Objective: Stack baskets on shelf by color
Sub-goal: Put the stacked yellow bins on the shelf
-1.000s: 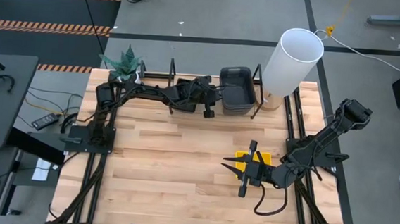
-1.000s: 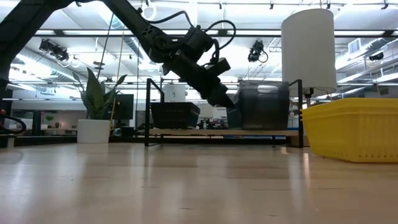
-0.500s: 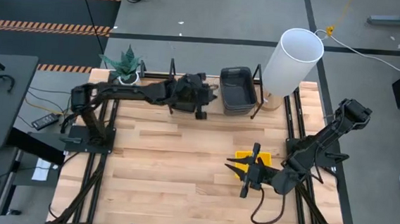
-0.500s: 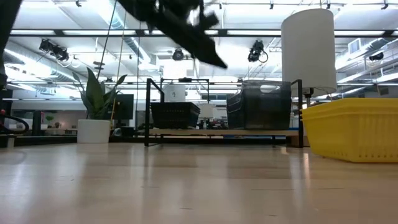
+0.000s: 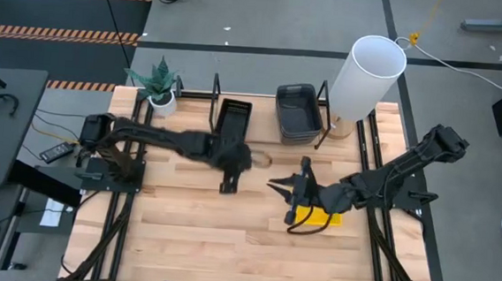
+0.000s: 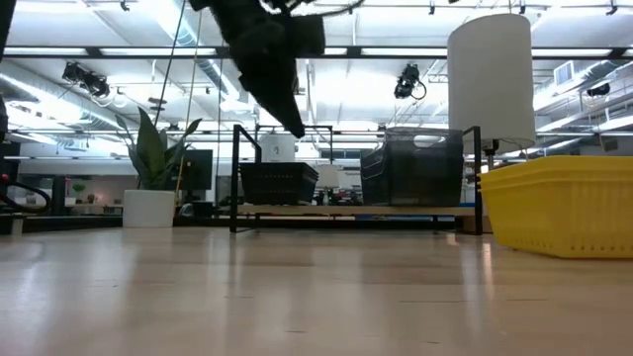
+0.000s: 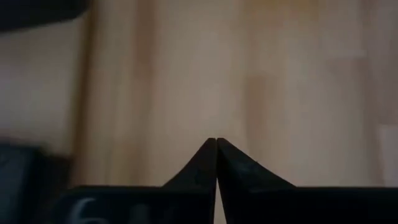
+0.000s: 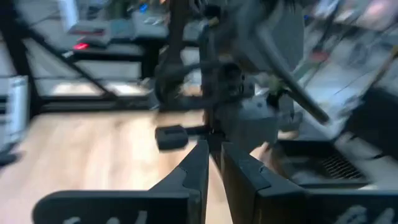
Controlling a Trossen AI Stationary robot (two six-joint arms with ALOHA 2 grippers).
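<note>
Dark left hand (image 5: 227,185): fingers pressed together, empty, above the bare bench (image 5: 184,215). Right hand (image 5: 292,199): fingers nearly together, holding nothing, beside a yellow basket (image 5: 324,217). Shelf (image 5: 260,134) behind carries black slatted basket (image 5: 233,118) and grey baskets (image 5: 297,114).

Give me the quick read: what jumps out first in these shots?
The tall white cylinder at the shelf's right end dominates. On the shelf sit a black slatted basket and a dark grey basket stack. A yellow basket lies on the table beneath the right gripper, while the left gripper, shut and empty, hangs over bare wood in front of the shelf.
</note>
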